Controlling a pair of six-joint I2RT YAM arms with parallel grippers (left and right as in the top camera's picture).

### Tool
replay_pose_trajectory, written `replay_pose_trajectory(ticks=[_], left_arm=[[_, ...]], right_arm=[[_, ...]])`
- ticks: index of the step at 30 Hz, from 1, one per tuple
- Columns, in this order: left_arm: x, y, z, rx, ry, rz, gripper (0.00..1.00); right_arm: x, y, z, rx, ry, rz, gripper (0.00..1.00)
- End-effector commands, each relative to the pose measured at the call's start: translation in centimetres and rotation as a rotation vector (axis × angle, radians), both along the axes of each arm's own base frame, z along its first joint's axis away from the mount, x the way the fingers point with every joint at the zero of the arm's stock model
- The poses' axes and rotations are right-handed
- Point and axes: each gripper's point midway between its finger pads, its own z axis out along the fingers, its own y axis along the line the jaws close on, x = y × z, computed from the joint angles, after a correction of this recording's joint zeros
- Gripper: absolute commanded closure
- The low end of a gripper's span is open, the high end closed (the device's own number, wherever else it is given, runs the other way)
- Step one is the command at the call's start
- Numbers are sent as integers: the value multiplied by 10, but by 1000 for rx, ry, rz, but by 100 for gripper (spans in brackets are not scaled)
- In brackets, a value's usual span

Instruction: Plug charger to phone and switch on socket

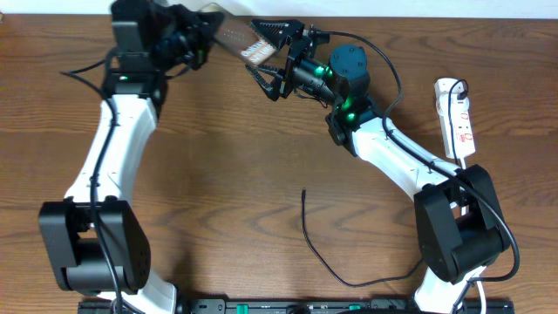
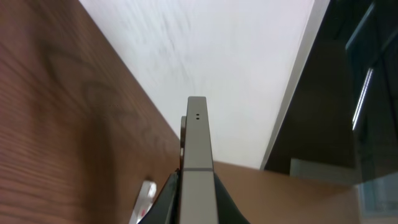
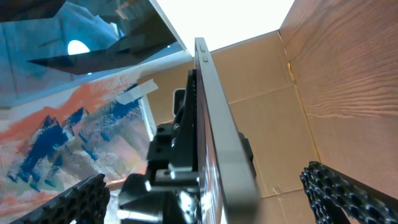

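Note:
My left gripper (image 1: pixel 202 39) is shut on the phone (image 1: pixel 231 37), holding it raised over the table's far edge. In the left wrist view the phone (image 2: pixel 197 149) shows edge-on, pinched between the dark fingers (image 2: pixel 171 202). My right gripper (image 1: pixel 264 57) stands wide open around the phone's free end without touching it. In the right wrist view its fingers (image 3: pixel 348 193) flank the phone (image 3: pixel 214 130) well apart. The charger (image 1: pixel 316 249), a thin black cable, lies loose on the table near the front, its tip (image 1: pixel 303 193) pointing away. The white socket (image 1: pixel 458 118) lies at the far right.
The wooden table (image 1: pixel 227 174) spreads between the two arms. A cardboard panel (image 3: pixel 267 106) and a painted picture (image 3: pixel 74 137) stand beyond the table's left edge. The right arm's base (image 1: pixel 458 231) sits close to the socket's near end.

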Motion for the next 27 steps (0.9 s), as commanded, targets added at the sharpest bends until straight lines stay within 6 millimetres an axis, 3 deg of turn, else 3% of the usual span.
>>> replay_pose_trajectory(ticks=[1, 7, 12, 16, 22, 27], left_arm=[[-4, 23, 24, -12, -58, -5, 93], [-13, 69, 29, -52, -64, -20, 93], [-33, 91, 37, -102, -81, -110, 93], [-54, 98, 54, -116, -164, -245, 93], [-87, 97, 75, -78, -300, -448, 93], [-89, 97, 82, -20, -378, -472, 93]], right_arm=[[-2, 0, 11, 5, -30, 8, 1], [2, -6, 10, -19, -68, 3, 1], [6, -13, 10, -71, -155, -12, 1], [8, -17, -3, -171, -230, -11, 1], [5, -23, -43, -342, -247, 43, 1], [-4, -25, -73, -468, -253, 106, 1]])
